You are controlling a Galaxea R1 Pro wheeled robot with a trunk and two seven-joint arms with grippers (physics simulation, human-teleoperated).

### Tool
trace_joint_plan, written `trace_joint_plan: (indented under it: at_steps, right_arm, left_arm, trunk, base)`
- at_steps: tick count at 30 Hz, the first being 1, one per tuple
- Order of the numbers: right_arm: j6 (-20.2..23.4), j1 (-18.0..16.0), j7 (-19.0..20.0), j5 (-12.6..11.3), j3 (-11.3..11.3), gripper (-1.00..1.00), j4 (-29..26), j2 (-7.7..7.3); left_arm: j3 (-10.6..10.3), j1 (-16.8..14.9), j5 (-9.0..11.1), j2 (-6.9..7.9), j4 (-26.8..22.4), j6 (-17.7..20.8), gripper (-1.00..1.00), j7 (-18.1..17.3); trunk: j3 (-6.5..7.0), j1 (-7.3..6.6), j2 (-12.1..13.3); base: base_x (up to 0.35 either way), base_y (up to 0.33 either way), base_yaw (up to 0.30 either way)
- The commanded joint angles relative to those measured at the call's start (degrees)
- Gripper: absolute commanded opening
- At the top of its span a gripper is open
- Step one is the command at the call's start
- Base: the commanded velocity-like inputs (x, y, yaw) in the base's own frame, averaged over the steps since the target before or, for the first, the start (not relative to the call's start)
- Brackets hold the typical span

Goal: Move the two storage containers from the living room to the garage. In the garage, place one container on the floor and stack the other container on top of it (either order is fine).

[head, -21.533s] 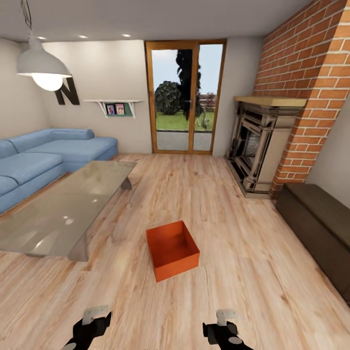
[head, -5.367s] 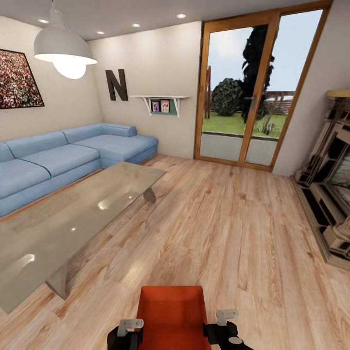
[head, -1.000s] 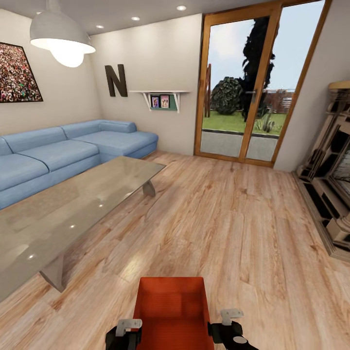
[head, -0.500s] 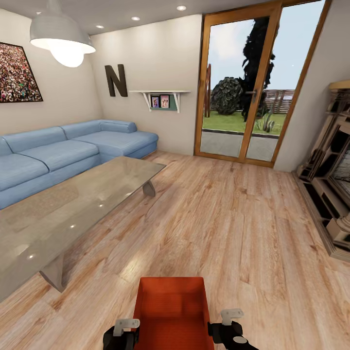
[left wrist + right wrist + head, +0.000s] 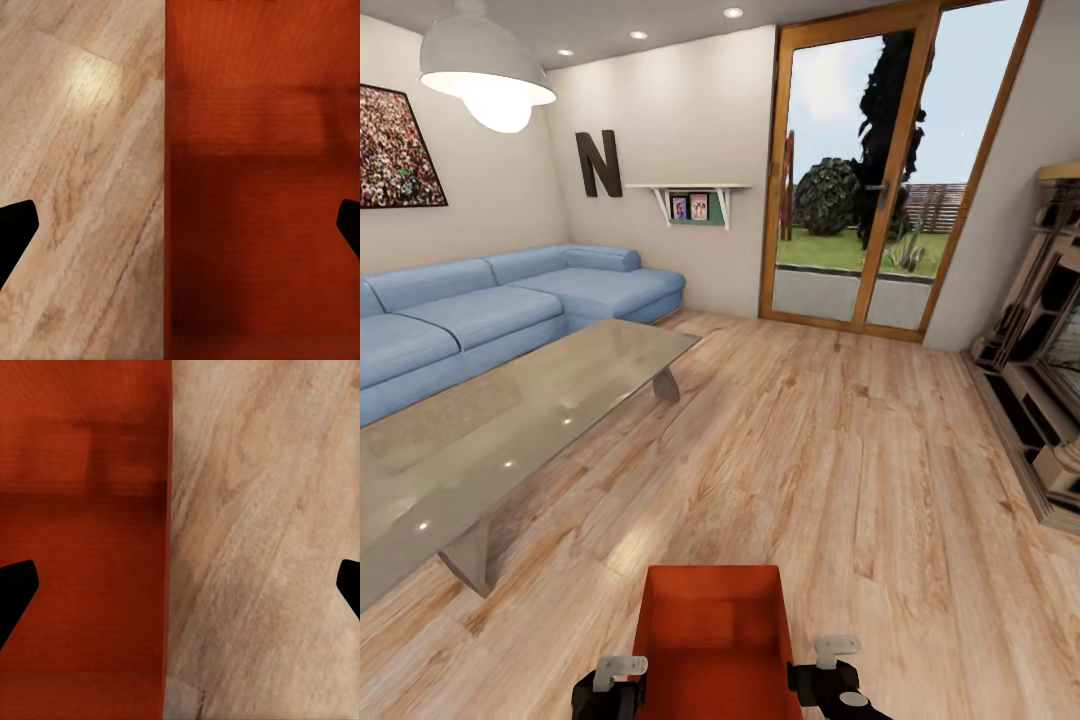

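The left gripper [image 5: 180,225] has its fingers [image 5: 15,229] spread wide, 1 dark tip at each edge of the wrist view, straddling the left wall of a red-orange rectangular open-top storage container [image 5: 255,187]: 1 fingertip lies over the bin's inside, the other over the light wood plank floor [image 5: 82,187]. The right gripper [image 5: 180,585] mirrors it, fingers [image 5: 16,589] equally wide across the container's [image 5: 82,540] right wall, with floor [image 5: 262,547] under the outer tip. Neither pair visibly touches the wall; both hold nothing.

In the head view the container [image 5: 712,640] sits on the floor [image 5: 830,470] at the frame's lower edge, between the left gripper [image 5: 610,680] and right gripper [image 5: 828,668].

Beyond it the planks run open to the wood-framed glass doors [image 5: 870,170]. A low glass coffee table [image 5: 500,440] and a blue sectional sofa [image 5: 480,320] bound the left side, a fireplace surround [image 5: 1040,350] the right. The only legible writing is a dark letter "N" [image 5: 598,164] on the wall, near a framed picture [image 5: 395,148] and a white pendant lamp [image 5: 485,80].
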Motion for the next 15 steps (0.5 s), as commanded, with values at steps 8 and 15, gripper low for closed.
trace_joint_plan:
  at_steps: [8,15]
  right_arm:
    - [-0.1,0.0,-0.3,0.0,0.3,1.00,0.1,0.01]
    - [-0.1,0.0,-0.3,0.0,0.3,1.00,0.1,0.01]
  left_arm:
    - [0.5,0.0,-0.6,-0.03,0.1,-0.2,1.00,0.2]
    - [0.5,-0.1,-0.6,-0.03,0.1,-0.2,1.00,0.2]
  trunk:
    - [-0.95,1.09,-2.0]
    - [-2.20,2.63,-4.8]
  base:
    - [0.000,0.000,0.000]
    - [0.000,0.000,0.000]
